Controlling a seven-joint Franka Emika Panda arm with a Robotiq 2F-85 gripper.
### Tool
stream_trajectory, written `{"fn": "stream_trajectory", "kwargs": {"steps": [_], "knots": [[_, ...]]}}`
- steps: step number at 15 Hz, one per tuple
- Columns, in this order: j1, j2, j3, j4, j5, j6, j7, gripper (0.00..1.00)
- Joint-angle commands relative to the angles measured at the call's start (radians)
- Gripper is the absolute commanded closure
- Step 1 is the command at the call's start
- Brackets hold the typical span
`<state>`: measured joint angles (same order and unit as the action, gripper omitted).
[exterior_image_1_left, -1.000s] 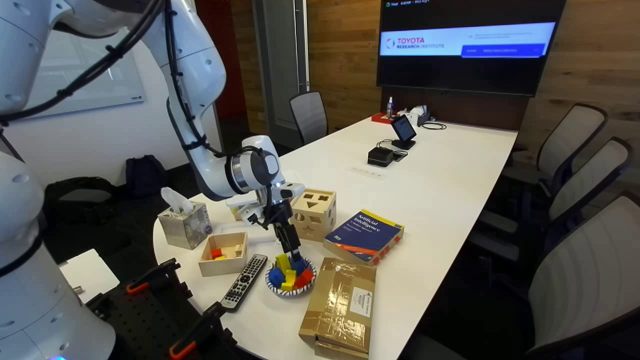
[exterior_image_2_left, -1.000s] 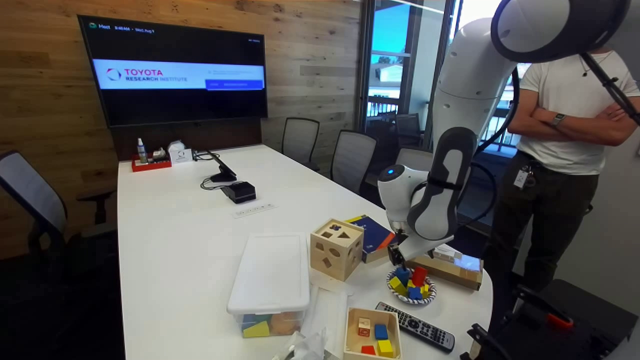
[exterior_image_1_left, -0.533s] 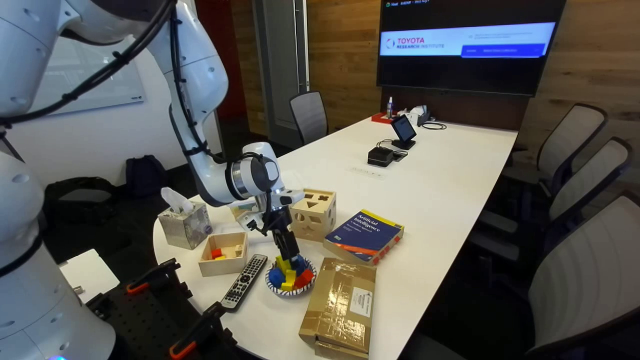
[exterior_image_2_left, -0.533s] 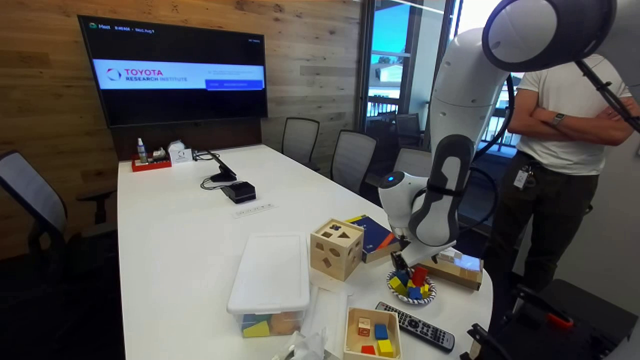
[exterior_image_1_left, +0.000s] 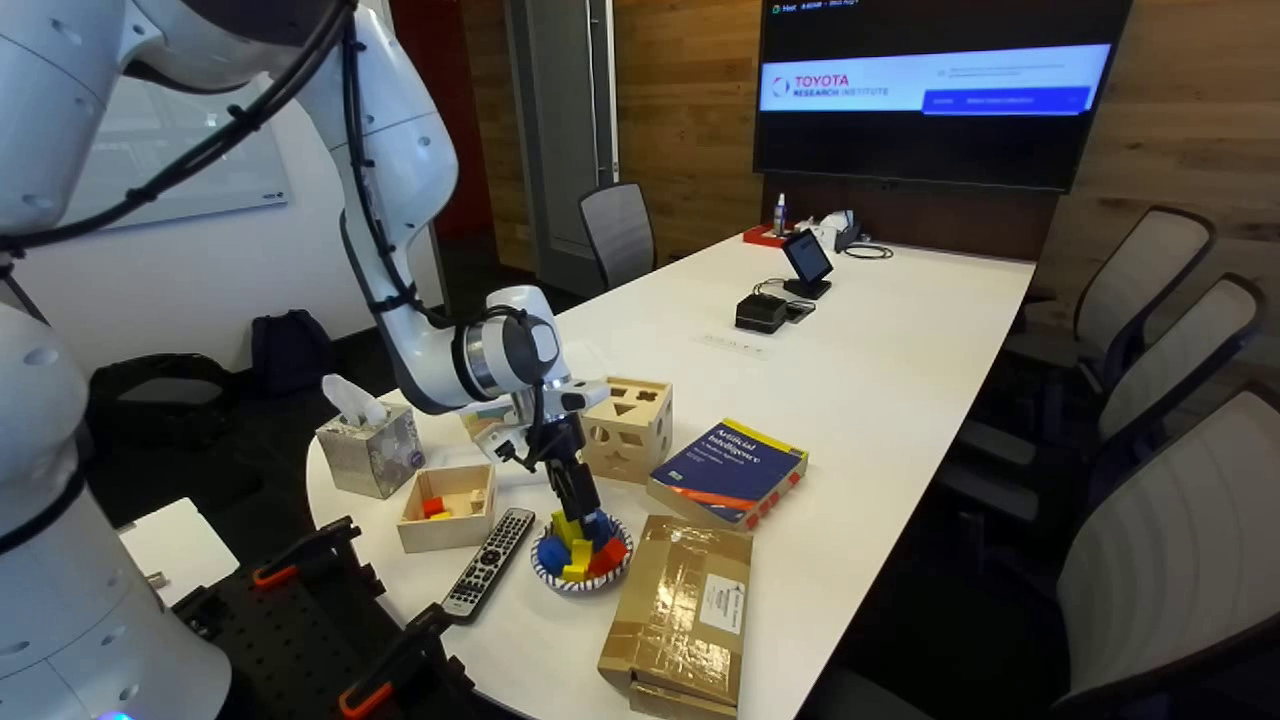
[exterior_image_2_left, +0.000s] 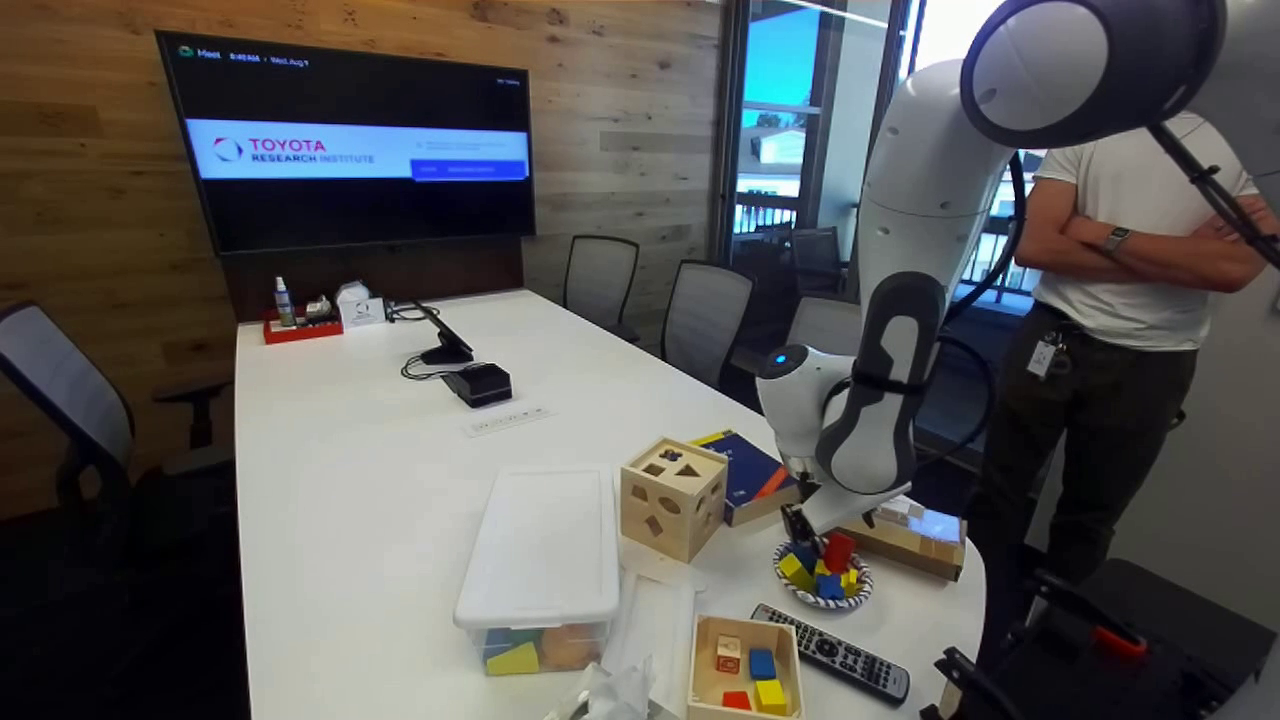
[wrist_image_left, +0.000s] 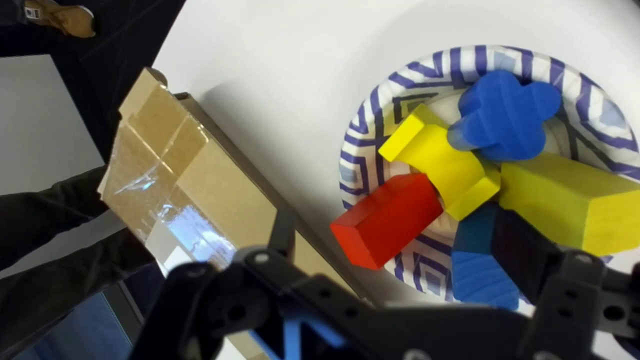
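Near the rounded end of the counter I see a bowl, white striped with blue, holding a clover-shaped blue block, notched yellow block, chunky yellow block, red block and plain blue block. Over it the arm slants down, its empty hand spread wide, one finger just beside the plain blue block.

Far off, I can read "TOYOTA RESEARCH INSTITUTE" and "Meet" on the big screen. Nearer to me, the blue book says "Artificial Intelligence".
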<state>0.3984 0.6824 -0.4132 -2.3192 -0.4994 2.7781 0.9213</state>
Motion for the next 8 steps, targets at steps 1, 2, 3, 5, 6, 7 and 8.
{"fn": "stream_trajectory", "kwargs": {"steps": [1,2,3,5,6,7,8], "knots": [[-0.006,0.020,0.009,0.040,0.033,-0.026,-0.046,0.00],[-0.005,0.026,0.010,0.048,0.040,-0.029,-0.054,0.00],[-0.003,0.033,0.009,0.057,0.045,-0.030,-0.057,0.00],[0.000,0.053,0.008,0.075,0.054,-0.035,-0.066,0.00],[0.001,0.063,0.008,0.085,0.059,-0.039,-0.066,0.00],[0.002,0.077,0.008,0.099,0.063,-0.048,-0.062,0.00],[0.005,0.088,0.007,0.111,0.066,-0.054,-0.057,0.00]]}}
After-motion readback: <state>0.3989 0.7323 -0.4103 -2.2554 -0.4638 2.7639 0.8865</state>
